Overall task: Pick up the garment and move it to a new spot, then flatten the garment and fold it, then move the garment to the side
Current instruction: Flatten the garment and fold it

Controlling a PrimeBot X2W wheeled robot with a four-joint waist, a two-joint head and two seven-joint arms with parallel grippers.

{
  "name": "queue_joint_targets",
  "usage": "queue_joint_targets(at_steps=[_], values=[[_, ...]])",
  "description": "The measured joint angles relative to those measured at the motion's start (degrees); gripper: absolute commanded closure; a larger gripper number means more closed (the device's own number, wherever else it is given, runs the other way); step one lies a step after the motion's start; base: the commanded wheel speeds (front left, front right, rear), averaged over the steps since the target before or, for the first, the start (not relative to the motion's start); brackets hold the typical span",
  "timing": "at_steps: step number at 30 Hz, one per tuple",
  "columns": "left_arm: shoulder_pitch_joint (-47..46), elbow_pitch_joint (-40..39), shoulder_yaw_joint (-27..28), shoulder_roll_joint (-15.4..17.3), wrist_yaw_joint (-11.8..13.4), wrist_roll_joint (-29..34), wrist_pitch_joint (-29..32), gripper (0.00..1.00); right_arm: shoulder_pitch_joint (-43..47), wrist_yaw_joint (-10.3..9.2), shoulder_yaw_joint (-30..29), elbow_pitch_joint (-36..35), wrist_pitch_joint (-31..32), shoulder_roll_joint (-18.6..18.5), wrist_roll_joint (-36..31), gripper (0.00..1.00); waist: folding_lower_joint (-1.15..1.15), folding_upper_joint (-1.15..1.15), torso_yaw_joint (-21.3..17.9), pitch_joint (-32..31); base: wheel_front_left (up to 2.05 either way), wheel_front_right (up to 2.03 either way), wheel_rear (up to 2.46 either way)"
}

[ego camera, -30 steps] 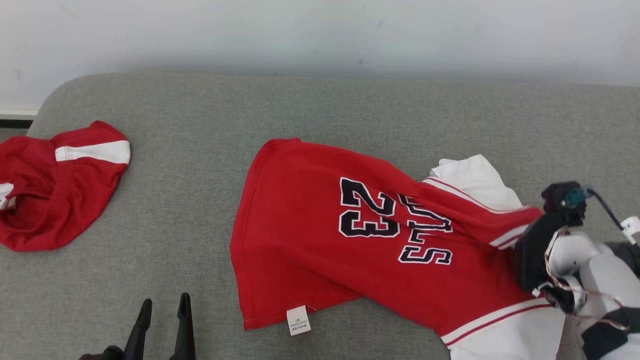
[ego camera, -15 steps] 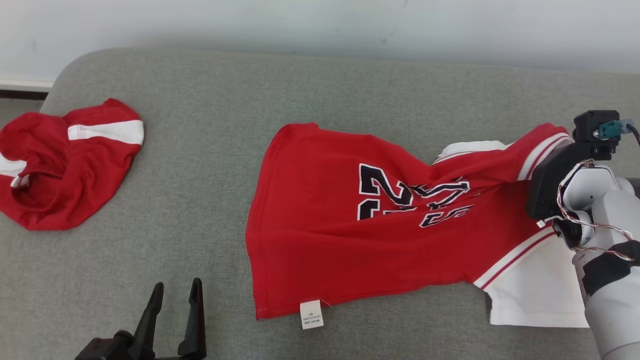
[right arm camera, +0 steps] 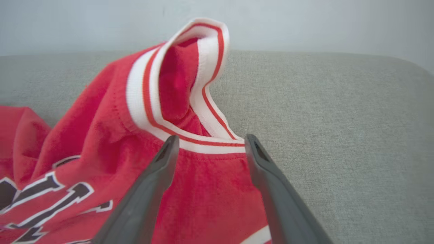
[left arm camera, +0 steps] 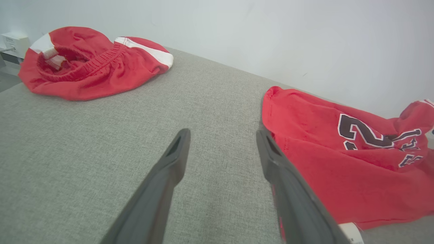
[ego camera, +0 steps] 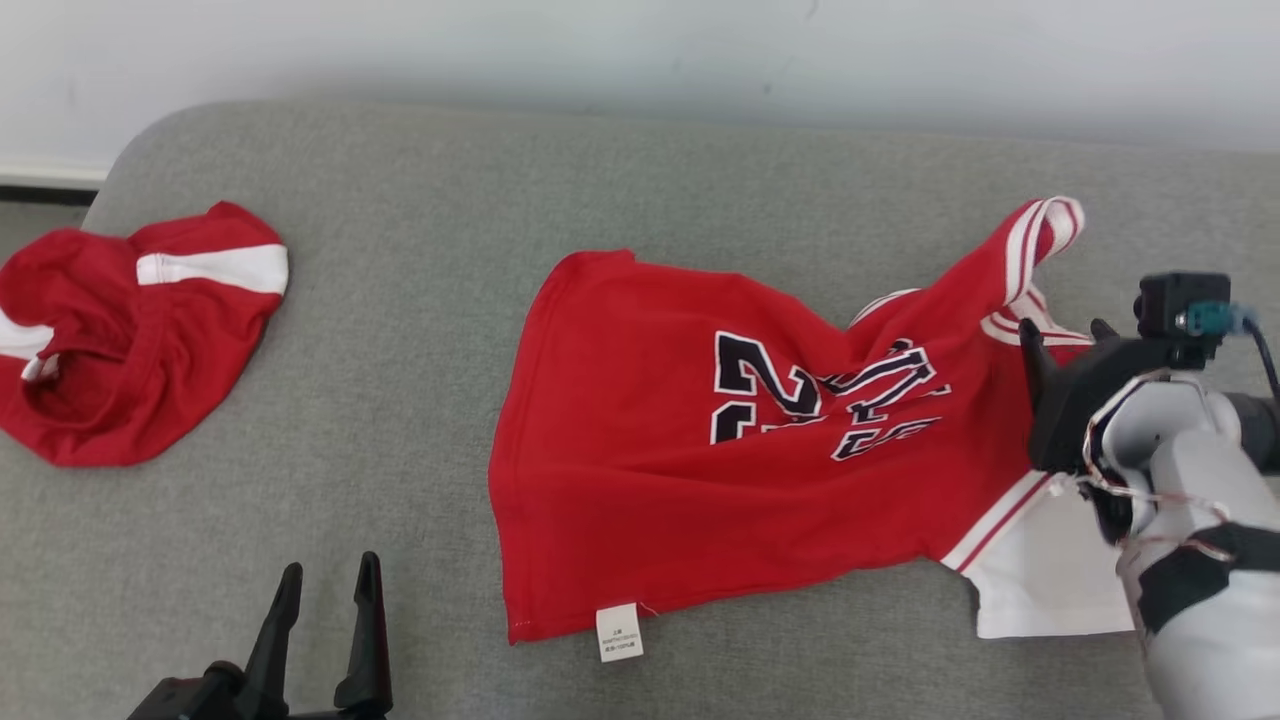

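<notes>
- A red jersey (ego camera: 690,500) with the dark number 23 and dark lettering lies rumpled right of centre on the grey fabric-covered surface (ego camera: 420,250).
- Its hem end points toward the robot's left, with a small white label (ego camera: 618,632) sticking out at the near corner.
- A white sleeve (ego camera: 1040,580) lies flat at the near right, partly under the right forearm.
- At the far right end of the jersey, a band of white-and-red striped trim (ego camera: 1040,225) stands up in a loop off the surface.
- The right tool (ego camera: 1062,335) sits low over the jersey's right end, just short of that trim. In the right wrist view its two dark fingers are spread apart with red cloth showing between them, and they clamp nothing.
- The left tool (ego camera: 330,572) is at the lower left above bare surface, fingers apart and empty. In the left wrist view its right finger lies close beside the jersey's hem edge.
- A pair of red shorts (ego camera: 130,340) with a white stripe lies bunched at the far left edge of the surface, well apart from the jersey.
- A pale wall (ego camera: 640,50) runs behind the surface.
</notes>
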Motion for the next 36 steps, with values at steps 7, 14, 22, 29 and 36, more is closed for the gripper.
queue_joint_targets(at_steps=[7, 14, 22, 29, 36], values=[[1.7, -0.1, 1.4, 0.2, 0.7, 0.7, 0.0, 0.0, 10.4, 0.0, 9.2, -11.1, -15.2, -1.7, 5.7, 0.0, 0.0, 0.0, -3.3, -4.0, 0.0, 0.0, 0.0], [2.9, -0.2, 1.8, 0.9, 1.2, 1.4, 0.0, 0.0, 21.2, 0.0, 11.8, -21.0, -22.3, -3.8, 8.0, 0.0, -0.01, -0.01, -6.2, -8.3, 0.0, 0.0, 0.0], [3.3, 0.2, 2.0, 1.6, 1.8, 2.5, 0.0, 0.0, 31.2, 0.0, 12.4, -27.3, -23.6, -2.8, 8.6, 0.0, -0.02, -0.01, -9.1, -11.5, 0.0, 0.0, 0.0], [4.7, 1.1, 2.7, 1.4, 1.9, 3.3, 0.0, 0.0, 36.0, 0.0, 11.9, -29.9, -23.1, -0.2, 8.2, 0.0, -0.01, -0.01, -11.4, -13.2, 0.0, 0.0, 0.0], [6.1, 2.0, 3.2, 0.7, 1.5, 3.8, 0.0, 0.0, 37.9, 0.0, 10.6, -30.9, -21.9, 0.5, 8.2, 0.0, -0.01, -0.01, -13.0, -14.4, 0.0, 0.0, 0.0]])
